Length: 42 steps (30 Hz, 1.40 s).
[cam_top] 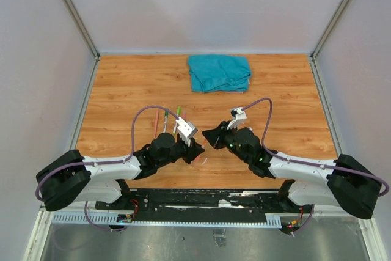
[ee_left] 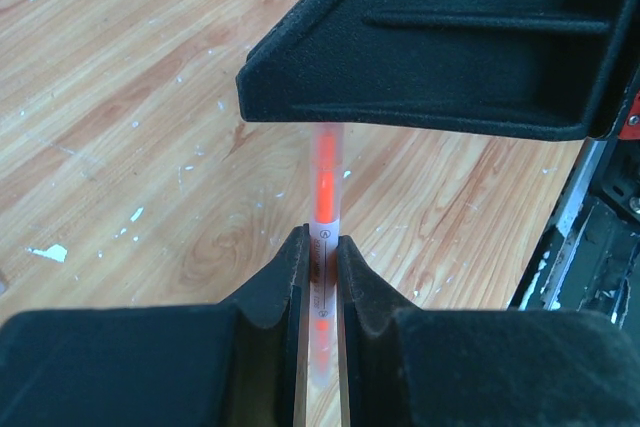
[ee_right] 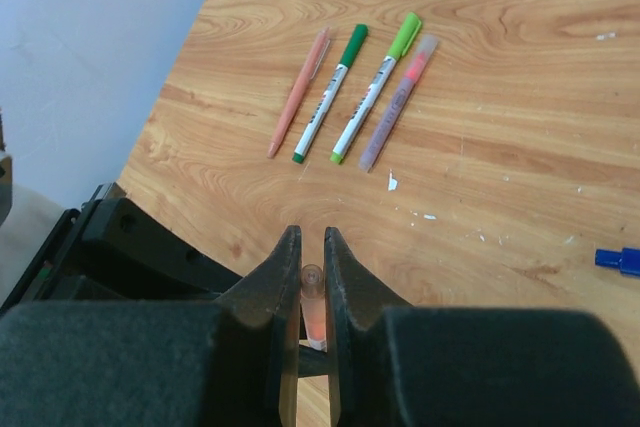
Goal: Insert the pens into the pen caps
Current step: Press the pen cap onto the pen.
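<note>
Two grippers meet nose to nose over the near half of the table (ee_right: 520,57), between the arm bases.

Left gripper (ee_left: 320,245): jaws pinched almost fully together on a red-cored pen (ee_left: 325,182). The barrel is clear and runs straight out from the fingertips, off the wood. Its far end goes under the black body of the other arm, so that end is hidden.

Right gripper (ee_right: 311,242): jaws likewise nearly closed, clamped on a pale cap (ee_right: 312,297). This is a short, clear tube with an orange tint, and its round end faces the wrist camera. Cannot tell whether the pen tip is inside it.

Four more pens lie side by side on the wood beyond the left arm, roughly parallel and close together:
- salmon pen (ee_right: 298,95), outermost, toward the table's left edge
- dark green pen (ee_right: 330,87), capped
- light green pen (ee_right: 378,85), capped
- pale pen with red end (ee_right: 400,99), just beside the light green one

Blue cap (ee_right: 618,260) lies alone on the wood, well apart from the row and cut off by the frame edge.

Teal cloth (cam_top: 219,73) sits bunched at the far side of the table, well clear of both arms.
</note>
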Each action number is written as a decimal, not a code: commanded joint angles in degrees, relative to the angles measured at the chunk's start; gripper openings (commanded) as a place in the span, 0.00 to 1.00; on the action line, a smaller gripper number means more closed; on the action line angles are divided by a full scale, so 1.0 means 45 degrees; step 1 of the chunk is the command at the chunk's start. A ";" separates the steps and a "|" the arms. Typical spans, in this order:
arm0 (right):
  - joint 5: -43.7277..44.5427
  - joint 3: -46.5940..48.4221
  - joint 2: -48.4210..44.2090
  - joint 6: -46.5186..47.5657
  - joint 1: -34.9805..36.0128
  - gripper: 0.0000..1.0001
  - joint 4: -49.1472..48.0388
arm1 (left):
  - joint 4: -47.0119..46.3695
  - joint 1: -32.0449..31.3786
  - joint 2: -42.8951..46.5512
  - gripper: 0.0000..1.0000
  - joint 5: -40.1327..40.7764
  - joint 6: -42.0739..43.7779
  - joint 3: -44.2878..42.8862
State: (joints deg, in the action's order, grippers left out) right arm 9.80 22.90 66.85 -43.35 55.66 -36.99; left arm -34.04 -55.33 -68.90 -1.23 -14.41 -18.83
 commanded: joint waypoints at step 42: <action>0.3934 0.2376 -0.5939 0.4868 0.1440 0.55 0.8922 | -0.3434 0.0199 0.0244 0.00 0.1400 -0.0012 -0.1118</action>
State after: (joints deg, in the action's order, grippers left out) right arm 23.51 35.14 43.97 -26.33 61.25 -4.34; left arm -48.12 -54.57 -68.88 2.83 -14.41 -21.76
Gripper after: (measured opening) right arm 0.534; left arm 0.148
